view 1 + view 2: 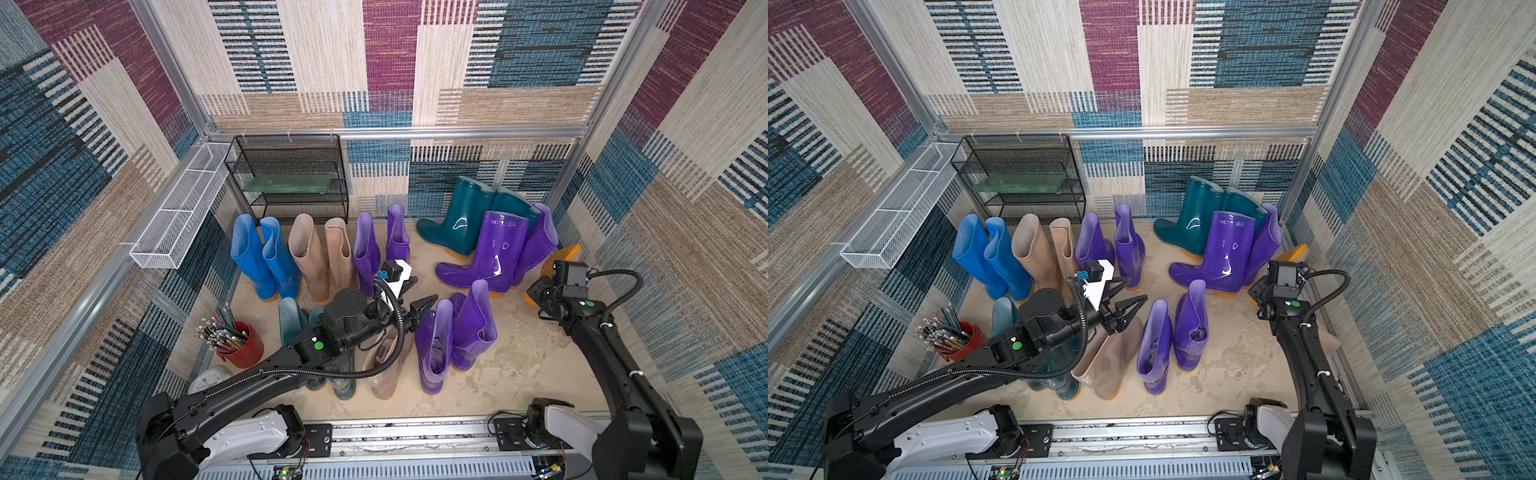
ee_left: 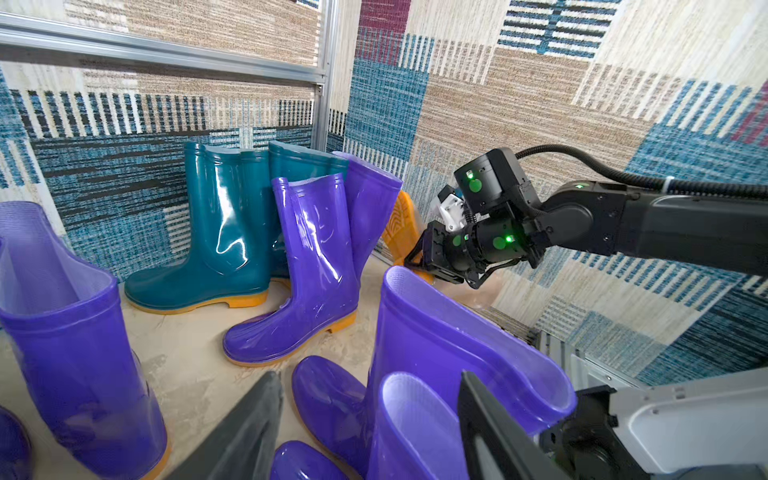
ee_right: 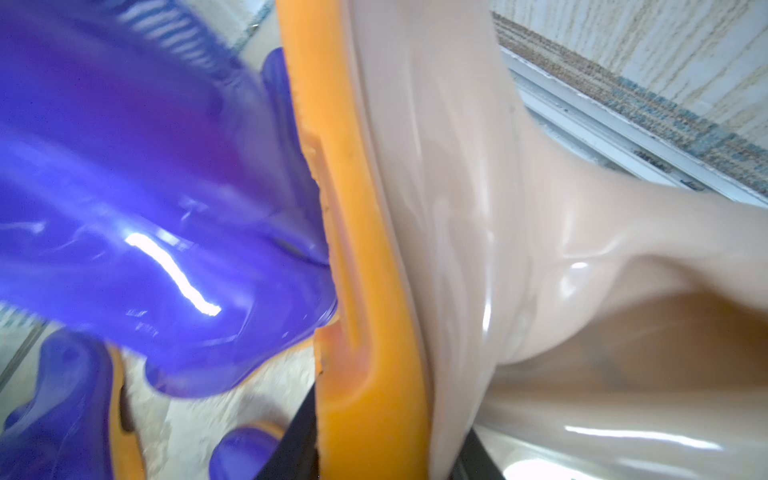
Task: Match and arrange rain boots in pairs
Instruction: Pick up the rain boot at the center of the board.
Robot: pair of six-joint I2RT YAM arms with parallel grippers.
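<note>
Rain boots stand in pairs along the back: blue (image 1: 253, 253), beige (image 1: 309, 253), purple (image 1: 368, 249), dark teal (image 1: 461, 216) and shorter purple (image 1: 494, 249). Nearer stand two purple boots (image 1: 434, 345) and, partly hidden under my left arm, teal boots (image 1: 291, 320) and a beige boot (image 1: 386, 361). My left gripper (image 1: 419, 297) (image 2: 370, 432) is open just above the near purple boots (image 2: 419, 415). By the right wall my right gripper (image 1: 536, 291) (image 3: 382, 453) is shut on a tipped beige boot (image 3: 478, 208) at its orange sole (image 3: 365, 291), which presses against a purple boot (image 3: 145, 208).
A black mesh rack (image 1: 286, 174) stands in the back left corner, and a white wire basket (image 1: 183, 212) hangs on the left wall. A red cup of pencils (image 1: 243, 345) and a round white dial (image 1: 208, 380) sit front left. Patterned walls enclose the floor.
</note>
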